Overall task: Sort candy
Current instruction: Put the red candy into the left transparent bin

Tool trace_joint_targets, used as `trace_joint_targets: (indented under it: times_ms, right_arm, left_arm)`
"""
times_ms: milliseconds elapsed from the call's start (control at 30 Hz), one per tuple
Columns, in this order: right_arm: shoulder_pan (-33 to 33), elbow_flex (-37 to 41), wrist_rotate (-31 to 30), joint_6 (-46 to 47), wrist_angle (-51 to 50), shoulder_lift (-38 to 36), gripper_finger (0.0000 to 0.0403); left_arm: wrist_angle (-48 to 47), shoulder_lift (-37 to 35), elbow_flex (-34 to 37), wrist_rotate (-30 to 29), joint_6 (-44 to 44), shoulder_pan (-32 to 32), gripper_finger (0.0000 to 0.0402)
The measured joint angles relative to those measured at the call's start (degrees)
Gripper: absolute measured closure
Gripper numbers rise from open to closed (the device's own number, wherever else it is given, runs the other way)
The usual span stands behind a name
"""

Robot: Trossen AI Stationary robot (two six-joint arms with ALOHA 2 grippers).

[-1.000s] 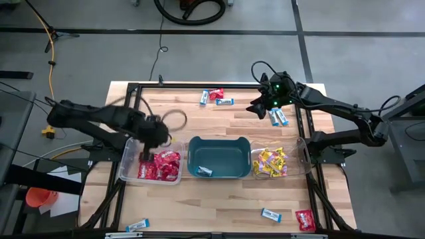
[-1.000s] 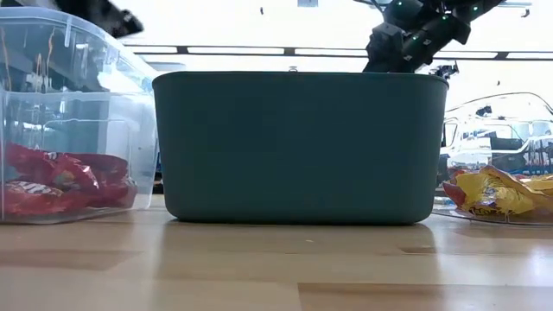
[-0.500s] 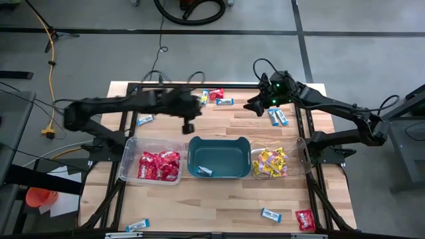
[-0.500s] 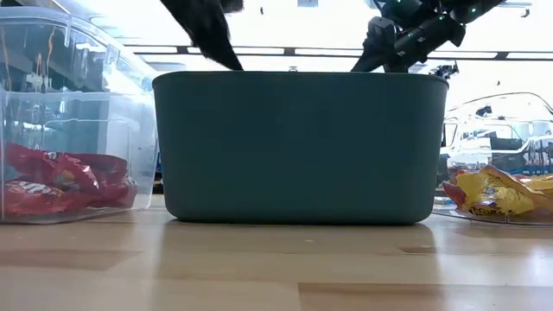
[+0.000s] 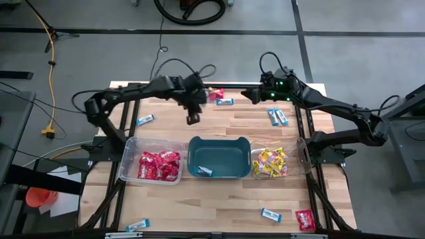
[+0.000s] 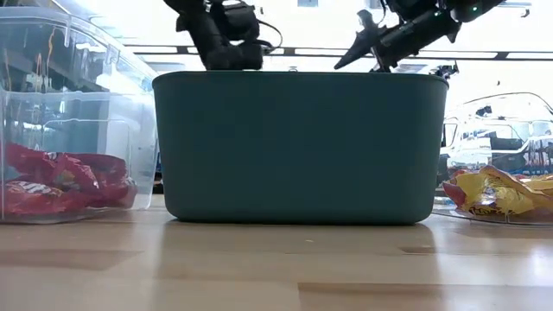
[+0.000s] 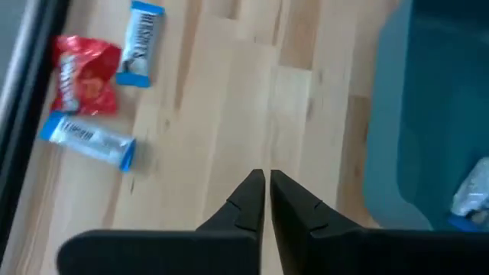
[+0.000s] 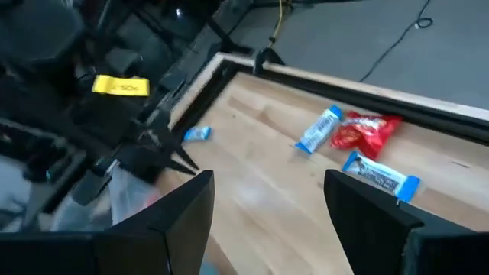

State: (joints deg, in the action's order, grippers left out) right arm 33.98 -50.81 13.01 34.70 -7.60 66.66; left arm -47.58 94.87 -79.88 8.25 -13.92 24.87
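Candy lies loose on the wooden table: a red packet [image 5: 216,94] and a blue-and-white one [image 5: 225,102] near the far edge, also seen as red [image 7: 84,76] and blue [image 7: 88,141]. My left gripper [image 5: 192,118] hovers shut and empty over bare wood just beyond the teal tub [image 5: 219,157], its fingertips [image 7: 266,183] together. My right gripper [image 5: 247,96] hangs open and empty in the air to the right of those packets, its fingers [image 8: 183,206] wide apart. One blue packet [image 5: 204,171] lies in the tub.
A clear bin of red packets [image 5: 159,166] stands left of the tub, and a clear bin of yellow ones [image 5: 271,162] right of it. More blue packets lie at the right [image 5: 277,117], the left [image 5: 145,120] and the near edge [image 5: 270,214], beside a red one [image 5: 305,219].
My left gripper has swung from above the red bin toward the table's far edge and to the right, past the tub's far side, staying shut. My right gripper has tipped up toward level, rolled and drifted a little toward the far edge, staying open.
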Motion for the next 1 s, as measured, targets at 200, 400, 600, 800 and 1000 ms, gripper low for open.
trace_joint_targets:
  times_ms: [200, 400, 600, 800, 1000]
  right_arm:
    - [-0.4, -6.2, 0.2, 2.2, -1.0, 9.1, 0.016]
    - [-1.6, -24.6, 0.2, -9.4, -11.3, 26.0, 0.016]
    - [-0.6, -41.5, -0.1, -12.3, -21.9, 42.8, 0.016]
    - [0.7, -55.1, -6.9, -13.2, -34.2, 55.6, 0.016]
    - [1.4, -65.4, -5.9, -6.6, -42.8, 65.9, 0.016]
  left_arm:
    - [9.2, -15.8, 11.3, 0.2, 6.4, 4.3, 0.0398]
    - [24.4, -32.0, 25.7, -0.2, 16.9, 5.2, 0.0401]
    - [25.5, -40.4, 34.8, -1.3, 27.2, 3.6, 0.0401]
    - [25.5, -42.5, 38.3, -1.4, 32.8, 0.0, 0.0401]
    - [25.6, -42.5, 39.5, -3.3, 34.3, -2.6, 0.0401]
